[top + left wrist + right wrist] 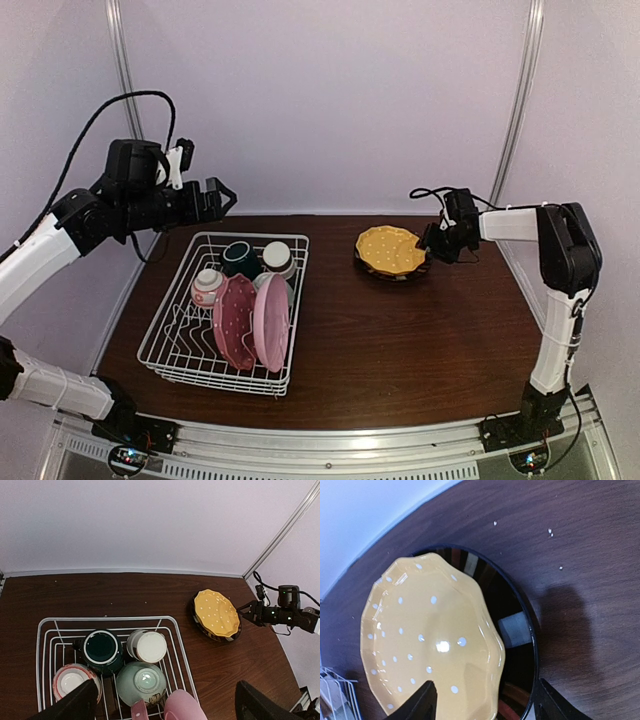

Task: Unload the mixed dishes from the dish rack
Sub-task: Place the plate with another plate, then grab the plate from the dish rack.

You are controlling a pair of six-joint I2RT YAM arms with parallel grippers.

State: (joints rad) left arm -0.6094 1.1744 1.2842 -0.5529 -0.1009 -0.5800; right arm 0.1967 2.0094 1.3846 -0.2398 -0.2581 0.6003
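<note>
The white wire dish rack [215,381] stands at the left. It holds a dark green cup [101,650], a beige-brown cup [148,646], an upturned pale green bowl [141,682], a white-red patterned bowl [71,680], a red-pink dotted plate [234,322] and a light pink plate [271,322]. My left gripper [228,200] hovers open high above the rack's back edge, holding nothing. At the back right, the yellow dotted plate [430,645] lies on the dark brown plate [520,645]. My right gripper [485,690] is open, its jaws apart on either side of the stack's near rim.
The brown table [420,340] ends at a pale back wall [330,100]. A metal post [520,110] rises at the back right corner. Bare wood lies between the rack and the stacked plates and in front of them.
</note>
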